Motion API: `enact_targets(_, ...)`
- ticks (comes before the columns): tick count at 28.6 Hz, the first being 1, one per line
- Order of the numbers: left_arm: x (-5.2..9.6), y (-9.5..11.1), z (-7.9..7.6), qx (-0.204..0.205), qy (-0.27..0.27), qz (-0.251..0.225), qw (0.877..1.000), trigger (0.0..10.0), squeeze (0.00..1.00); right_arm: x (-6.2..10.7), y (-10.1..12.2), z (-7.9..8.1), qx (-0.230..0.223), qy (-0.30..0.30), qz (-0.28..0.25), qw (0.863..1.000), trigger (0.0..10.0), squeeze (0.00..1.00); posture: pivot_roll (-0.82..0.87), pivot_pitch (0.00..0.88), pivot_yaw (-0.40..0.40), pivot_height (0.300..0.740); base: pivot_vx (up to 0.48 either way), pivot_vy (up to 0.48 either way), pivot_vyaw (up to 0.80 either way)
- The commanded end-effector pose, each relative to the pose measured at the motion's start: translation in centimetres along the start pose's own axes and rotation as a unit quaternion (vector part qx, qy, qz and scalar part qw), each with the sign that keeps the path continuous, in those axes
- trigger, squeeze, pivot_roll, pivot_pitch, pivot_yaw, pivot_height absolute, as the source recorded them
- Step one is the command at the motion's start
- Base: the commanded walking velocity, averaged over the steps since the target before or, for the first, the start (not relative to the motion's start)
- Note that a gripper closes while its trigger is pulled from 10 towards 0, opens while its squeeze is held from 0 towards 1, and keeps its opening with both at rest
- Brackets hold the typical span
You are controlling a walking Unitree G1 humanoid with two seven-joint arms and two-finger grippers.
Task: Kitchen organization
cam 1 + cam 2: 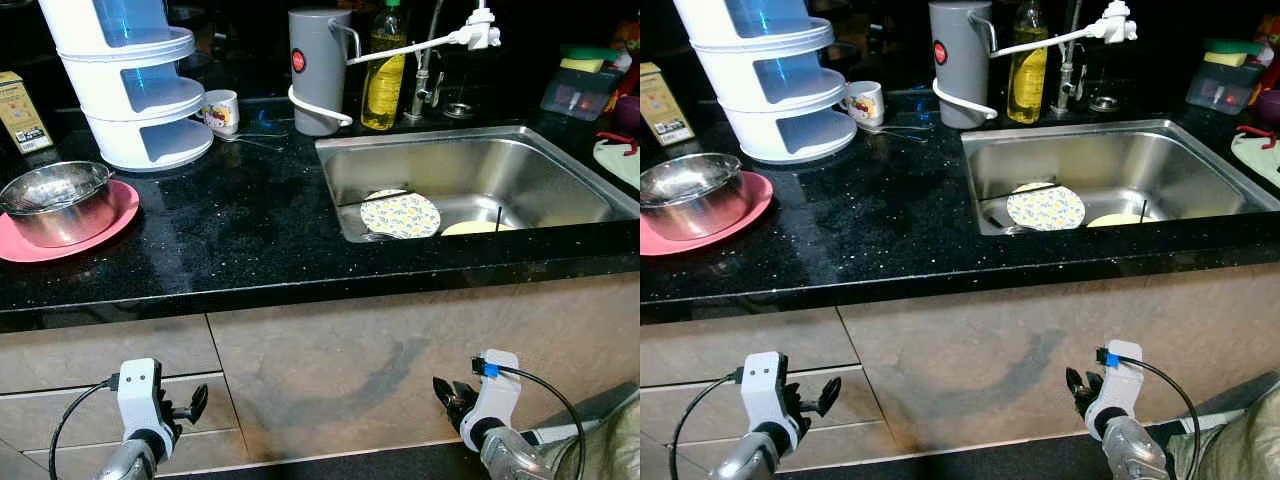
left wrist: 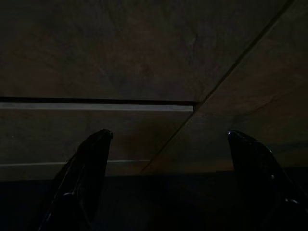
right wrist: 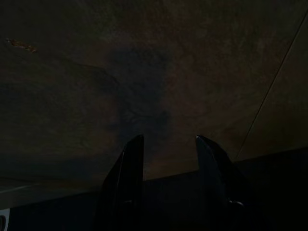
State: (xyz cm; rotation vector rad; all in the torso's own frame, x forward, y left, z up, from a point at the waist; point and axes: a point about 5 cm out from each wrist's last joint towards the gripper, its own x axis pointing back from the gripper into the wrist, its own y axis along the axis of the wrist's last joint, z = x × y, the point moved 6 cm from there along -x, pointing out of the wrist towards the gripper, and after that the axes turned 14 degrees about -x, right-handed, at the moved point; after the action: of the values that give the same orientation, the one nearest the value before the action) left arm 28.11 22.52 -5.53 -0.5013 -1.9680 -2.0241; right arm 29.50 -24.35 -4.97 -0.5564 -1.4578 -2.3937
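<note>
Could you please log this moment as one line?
left gripper: open, low by cabinet | right gripper: open, low | patterned round plate: in steel sink

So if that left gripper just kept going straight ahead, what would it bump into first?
Most likely the brown cabinet front below the counter, near a drawer seam; the left gripper faces it with its jaws open and nothing between, though depth is hard to judge.

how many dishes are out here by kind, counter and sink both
plates in the sink: 2, patterned plate and pale plate
pink plate: 1
steel bowl: 1
mug: 1
total: 5
</note>
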Motion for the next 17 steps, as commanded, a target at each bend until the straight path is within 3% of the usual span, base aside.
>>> enact_targets(1,0.08,-0.04,0.43,-0.002,0.004,0.001,1.0,10.0,0.0,-0.06,-0.15,0.19,-0.001,0.001,-0.001,1.0,10.0,0.0,0.01,0.0,0.031,0.74,0.0,0.0,0.0)
enact_targets(17,0.39,0.14,0.23,-0.006,0.003,-0.014,1.0,10.0,0.0,0.26,-0.11,-0.21,0.004,0.007,0.002,1.0,10.0,0.0,0.03,0.0,-0.018,0.74,0.0,0.0,0.0)
